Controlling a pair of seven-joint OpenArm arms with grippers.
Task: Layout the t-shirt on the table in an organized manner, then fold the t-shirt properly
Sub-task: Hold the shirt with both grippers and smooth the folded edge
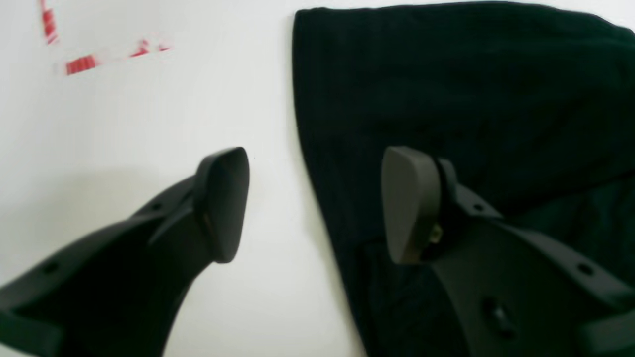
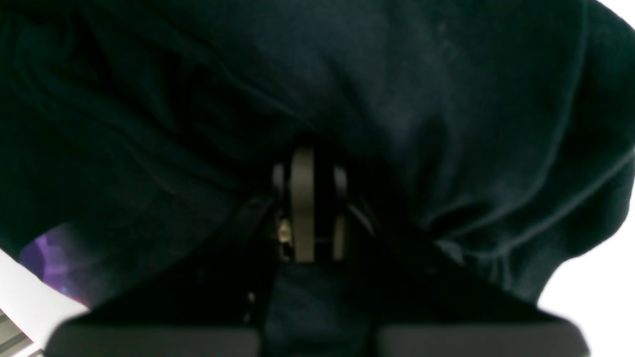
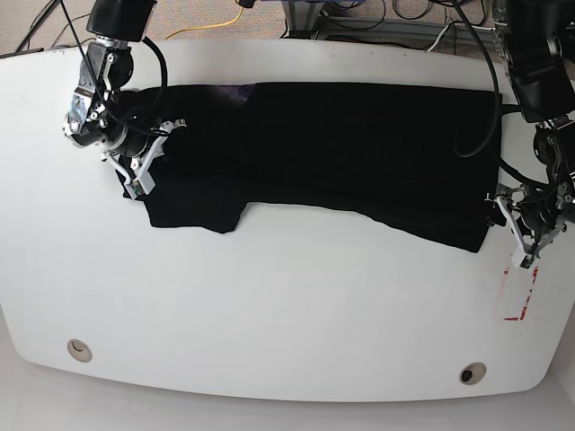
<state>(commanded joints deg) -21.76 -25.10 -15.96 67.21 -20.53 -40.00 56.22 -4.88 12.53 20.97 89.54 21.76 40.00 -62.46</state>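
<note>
Here the soft, wrinkly black short-sleeved t-shirt [image 3: 323, 153] lies spread across the upper half of the smooth white table [image 3: 269, 305] in the base view. The right hand [image 2: 311, 203] — at that view's upper left — is pinched closed on the shirt's cloth. The left hand [image 1: 315, 203] gapes wide over the shirt's edge at right, near red tape marks [image 1: 82, 64].

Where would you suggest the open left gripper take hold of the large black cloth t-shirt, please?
Probably the straight hem edge of the black cloth t-shirt lying flat on the white table. The left gripper is open and straddles that edge, one finger over bare table, one over cloth. Coming from the table side lets a finger slide under the edge.
</note>
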